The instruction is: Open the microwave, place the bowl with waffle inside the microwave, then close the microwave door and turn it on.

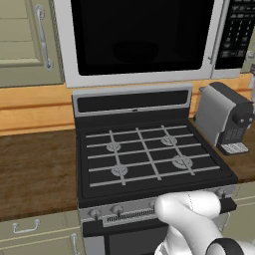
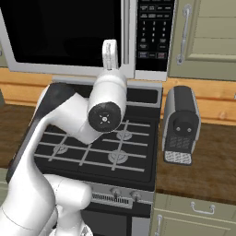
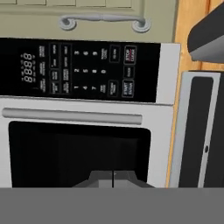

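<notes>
Overhead, the microwave (image 1: 144,40) sits above the stove (image 1: 149,154) with its door (image 3: 78,148) shut, and the gripper (image 3: 113,177) shows its 2 fingertips pressed together.

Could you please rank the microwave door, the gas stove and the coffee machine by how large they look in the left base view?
1. Gas stove
2. Microwave door, a close second, though the frame's top crops it
3. Coffee machine, clearly smallest

Closed microwave door (image 1: 142,37) above the black gas stove (image 1: 149,154)

A grey coffee machine (image 1: 226,117) stands just right of the stove; the keypad panel (image 1: 238,32) sits right of the door, its markings seemingly too blurred to read.
</notes>
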